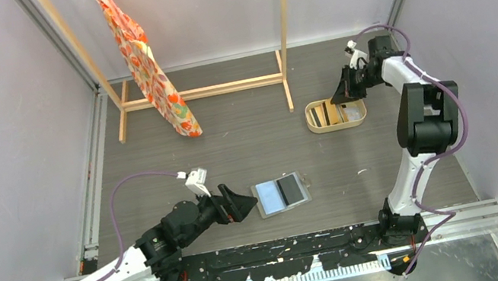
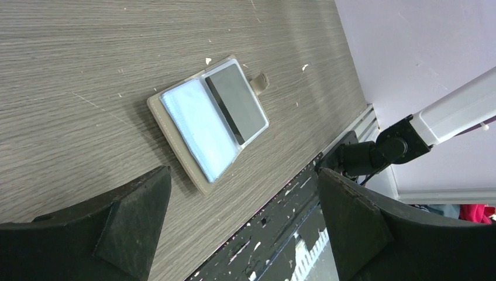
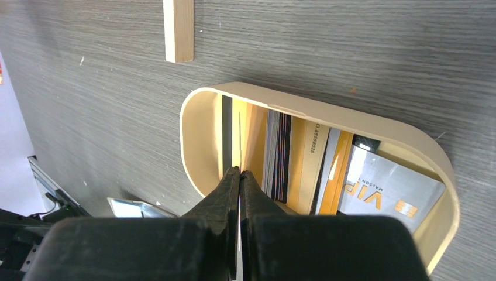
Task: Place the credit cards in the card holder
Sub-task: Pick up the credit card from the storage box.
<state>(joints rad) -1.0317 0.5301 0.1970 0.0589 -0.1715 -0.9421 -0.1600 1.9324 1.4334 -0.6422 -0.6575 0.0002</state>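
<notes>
Credit cards (image 3: 304,158) stand on edge in the oval beige tray (image 3: 327,114), gold, orange and dark-striped, and a silver one reads "VIP". The right claw (image 3: 240,174) is clenched on one thin card's edge. The card holder (image 2: 210,117) lies open on the table (image 2: 88,58), pale blue inside, with the left claw (image 2: 243,175) released wide just beside it.
</notes>
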